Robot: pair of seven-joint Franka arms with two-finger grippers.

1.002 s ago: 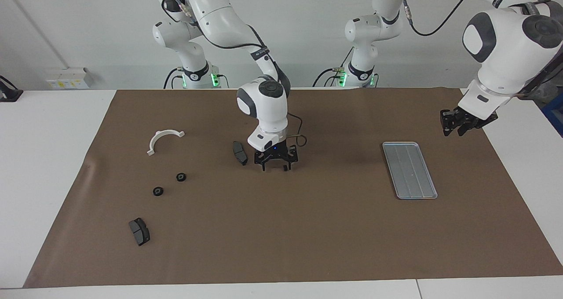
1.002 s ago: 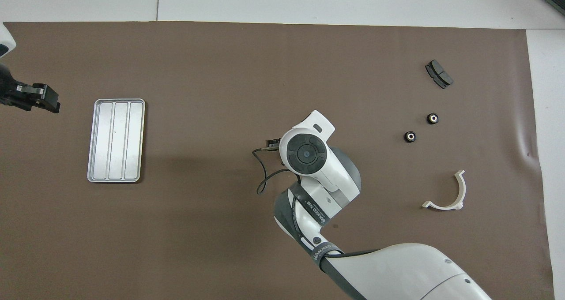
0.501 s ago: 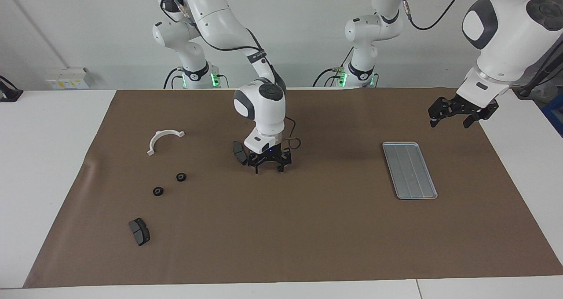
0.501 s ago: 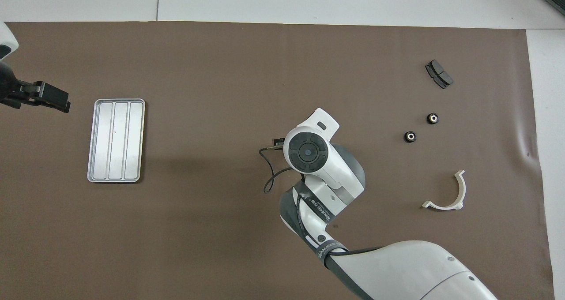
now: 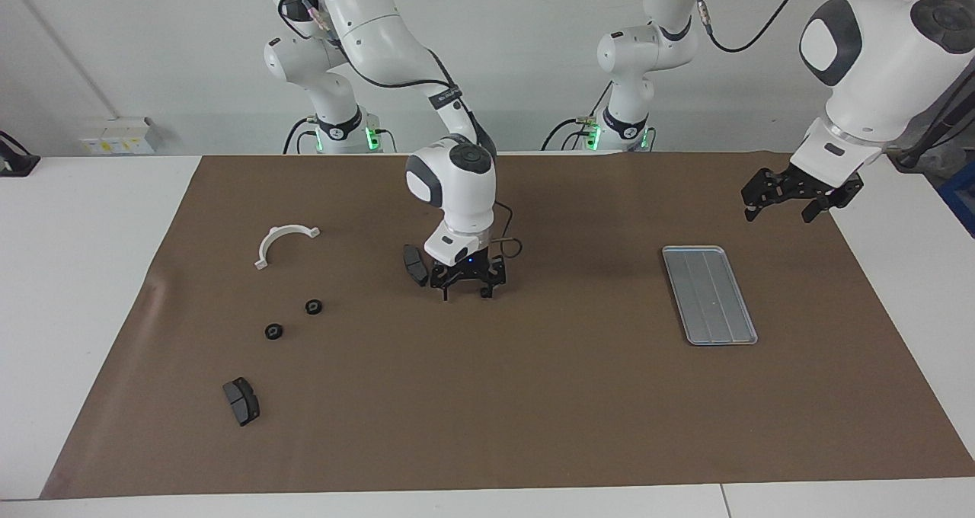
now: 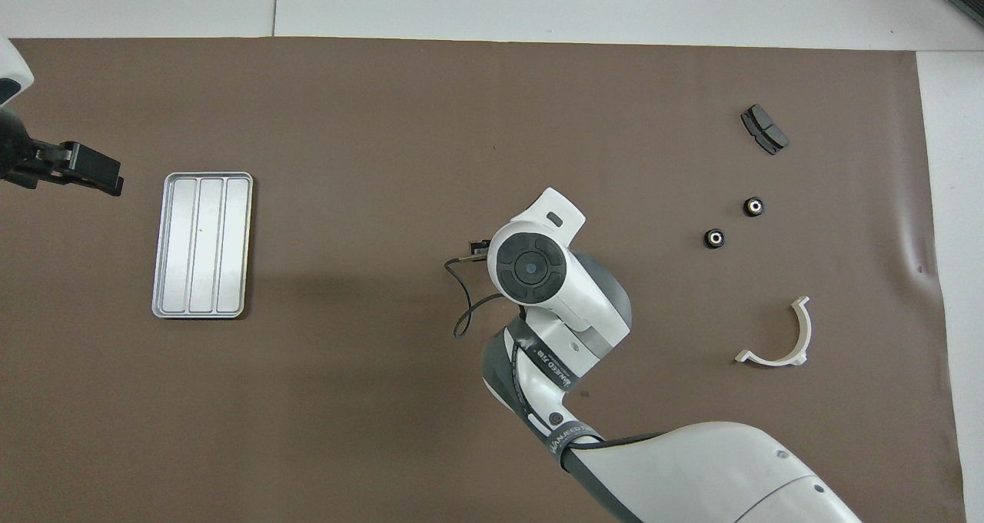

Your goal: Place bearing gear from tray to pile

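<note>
White desk with a brown mat before a plain white wall

The desk [image 5: 91, 274] has a white top, and a large brown mat [image 5: 533, 411] covers most of it; a seam runs across the white surface near the edge farthest from the robots. The wall [image 5: 533, 61] is plain and pale, evenly lit. A small white box with yellow labels [image 5: 120, 135] sits low on the wall at the right arm's end.
</note>
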